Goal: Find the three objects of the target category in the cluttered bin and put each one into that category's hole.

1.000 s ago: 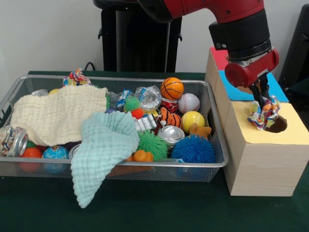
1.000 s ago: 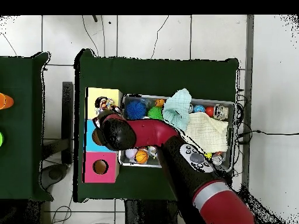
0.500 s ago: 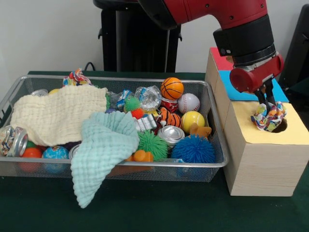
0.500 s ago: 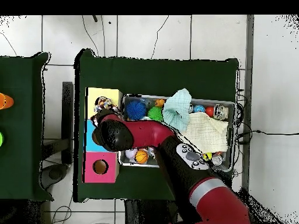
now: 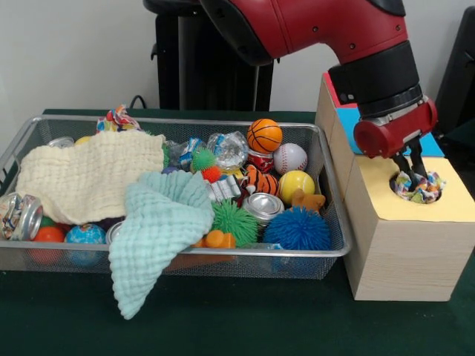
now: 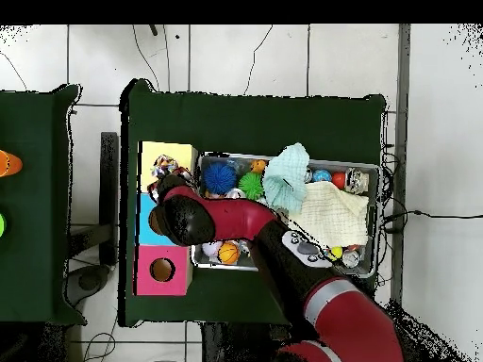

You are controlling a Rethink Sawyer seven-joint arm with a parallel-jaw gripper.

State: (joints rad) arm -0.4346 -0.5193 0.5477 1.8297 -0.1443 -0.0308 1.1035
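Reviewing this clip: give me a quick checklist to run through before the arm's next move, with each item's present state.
1. Multicoloured scrunchie sits in the hole of the yellow block: ok, though part bulges above the rim.
2. Claw released from the scrunchie: cannot tell; the tips are right at the fabric.
3. Path straight up is free: ok.
4. Another scrunchie is reachable: ok, exposed at the wire bin's far rim.
5. Cream cloth and mint cloth may hide a third: cannot tell.
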